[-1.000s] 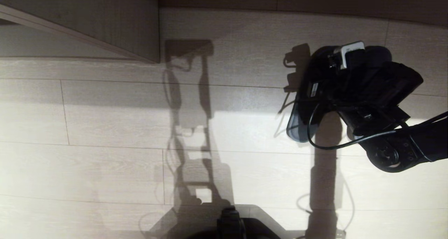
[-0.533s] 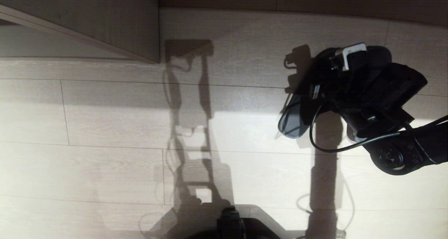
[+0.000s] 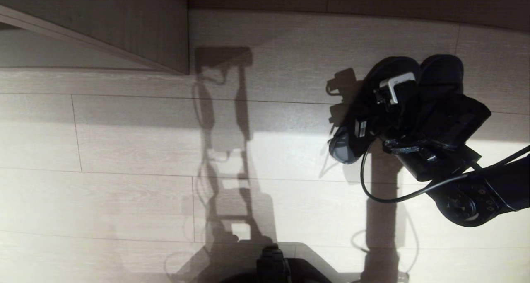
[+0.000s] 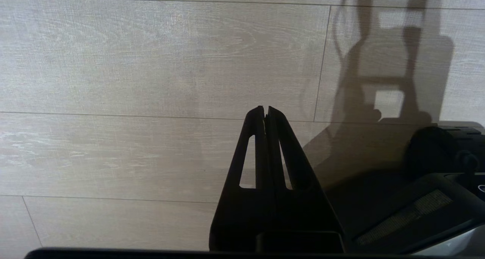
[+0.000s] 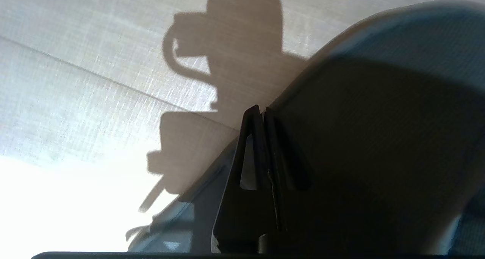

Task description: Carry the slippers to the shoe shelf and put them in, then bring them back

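Two slippers [image 3: 414, 88] show on my head camera, dark shapes side by side under the right arm over the pale plank floor [image 3: 124, 150], well right of the shoe shelf [image 3: 124, 22] corner at upper left. From there I cannot make out the claw itself. My right wrist camera fills that gap: the right gripper [image 5: 262, 113] has its fingers pressed together against a slipper's grey fabric and lighter rim [image 5: 379, 137]; whether they pinch it, I cannot tell. Only the left wrist camera shows the left gripper [image 4: 265, 109], fingers together, over bare planks [image 4: 132, 62] beside the robot's base [image 4: 435, 175].
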You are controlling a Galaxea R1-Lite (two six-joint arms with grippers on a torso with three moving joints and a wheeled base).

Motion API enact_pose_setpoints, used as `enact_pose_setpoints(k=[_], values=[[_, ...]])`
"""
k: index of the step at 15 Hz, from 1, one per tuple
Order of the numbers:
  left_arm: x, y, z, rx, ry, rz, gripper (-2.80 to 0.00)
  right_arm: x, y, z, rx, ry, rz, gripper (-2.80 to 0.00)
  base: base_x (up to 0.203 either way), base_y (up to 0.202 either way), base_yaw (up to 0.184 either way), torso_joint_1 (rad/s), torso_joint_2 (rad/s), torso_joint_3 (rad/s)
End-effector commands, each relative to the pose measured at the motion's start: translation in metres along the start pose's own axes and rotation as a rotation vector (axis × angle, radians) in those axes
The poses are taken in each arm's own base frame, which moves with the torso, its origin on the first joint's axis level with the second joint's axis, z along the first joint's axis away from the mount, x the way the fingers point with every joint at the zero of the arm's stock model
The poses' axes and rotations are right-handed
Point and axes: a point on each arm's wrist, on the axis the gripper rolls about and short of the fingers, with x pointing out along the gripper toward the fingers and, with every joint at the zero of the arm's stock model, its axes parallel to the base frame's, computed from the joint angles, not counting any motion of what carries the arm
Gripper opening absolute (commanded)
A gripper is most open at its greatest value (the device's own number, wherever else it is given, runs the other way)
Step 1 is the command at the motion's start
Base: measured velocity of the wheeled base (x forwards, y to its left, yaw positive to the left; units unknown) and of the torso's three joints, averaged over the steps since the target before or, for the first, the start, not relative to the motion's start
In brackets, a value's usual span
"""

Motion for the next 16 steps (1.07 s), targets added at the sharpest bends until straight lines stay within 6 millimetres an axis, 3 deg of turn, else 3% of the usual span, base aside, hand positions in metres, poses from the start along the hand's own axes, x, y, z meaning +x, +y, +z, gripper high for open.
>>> enact_pose_setpoints(k=[1,16], values=[[0.0,0.0,0.0,0.001,0.0,0.001,-2.8,-0.006,-0.002,-0.001,-0.013,0.009,0.0,-2.8,0.0,0.0,0.0,0.0,0.0,0.0],[0.0,0.0,0.0,0.001,0.003,0.0,-2.8,-0.032,-0.048,-0.017,-0.095,0.039,-0.008,-2.8,0.0,0.0,0.0,0.0,0.0,0.0]])
